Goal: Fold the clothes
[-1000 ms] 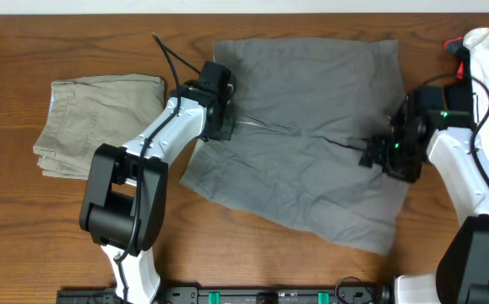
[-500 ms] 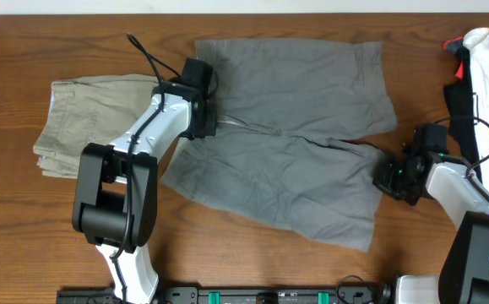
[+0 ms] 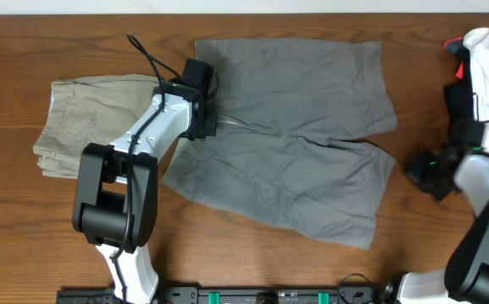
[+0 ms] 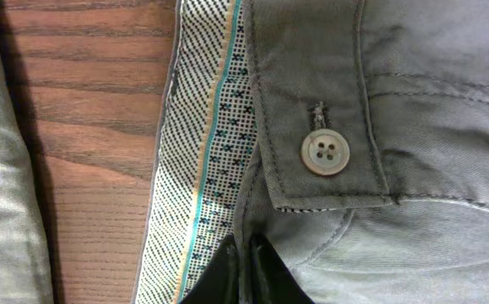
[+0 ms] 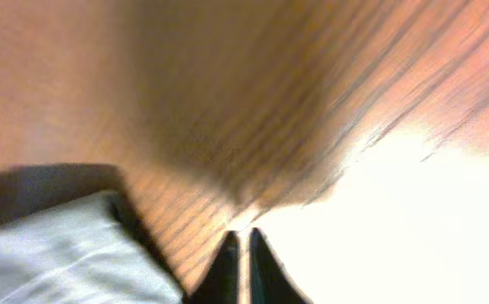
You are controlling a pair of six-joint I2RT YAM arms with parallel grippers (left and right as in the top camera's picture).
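No readable text, label, brand, number or sign is being shown in any view. On the grey shorts (image 4: 413, 127), only a pattern of small crosses and a teal stripe is being displayed on the waistband lining (image 4: 210, 152), just left of the plain button (image 4: 324, 153). No letters or figures are being formed by it.

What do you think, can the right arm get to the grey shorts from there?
Probably yes. The right gripper sits just off the grey shorts at their right edge, with only bare table between. Its jaws look shut, so they'd need opening first.
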